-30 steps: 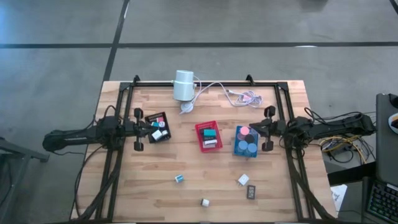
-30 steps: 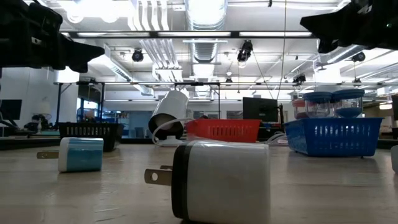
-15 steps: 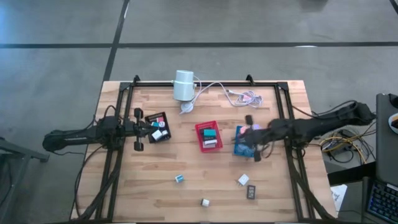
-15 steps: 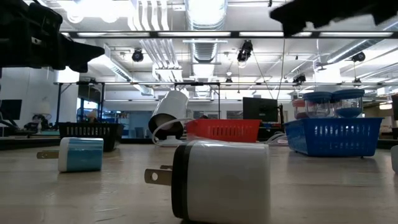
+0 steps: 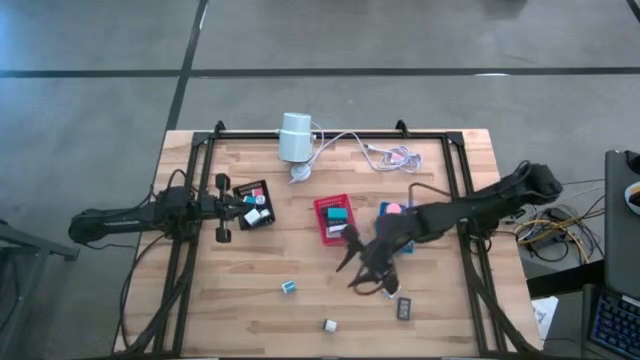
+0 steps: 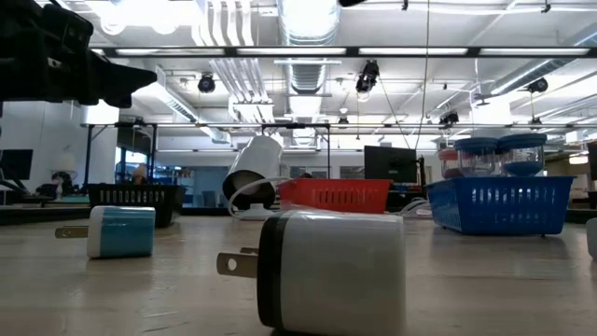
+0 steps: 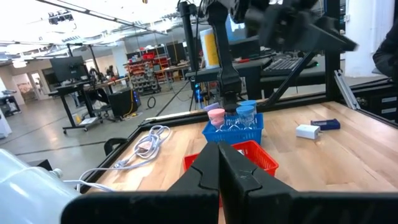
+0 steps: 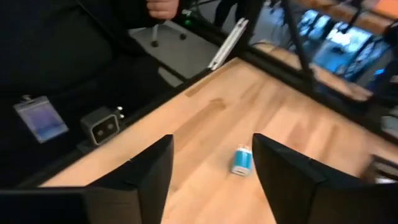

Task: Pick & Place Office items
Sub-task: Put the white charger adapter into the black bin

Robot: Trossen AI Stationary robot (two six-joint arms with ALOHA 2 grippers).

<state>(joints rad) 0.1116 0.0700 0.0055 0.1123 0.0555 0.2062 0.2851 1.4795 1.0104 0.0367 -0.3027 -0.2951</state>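
Small office items lie loose on the wooden table: a teal-and-white block, a white plug block and a black piece. More of them sit in the black tray, the red tray and the blue tray. My right gripper hangs open above the table, right of the teal block, slanting down toward it and holding nothing. At the table's left side my left gripper is level and shut on nothing.
A white cylinder with white and pink cables lies at the far edge. A black frame rail runs round the table. My right arm reaches across the blue tray. A white block lies beside the black piece.
My right gripper has swung from the table's right side toward the left and near edges, passing over the blue tray. It has tipped downward and its fingers have opened. Nothing on the table has moved.
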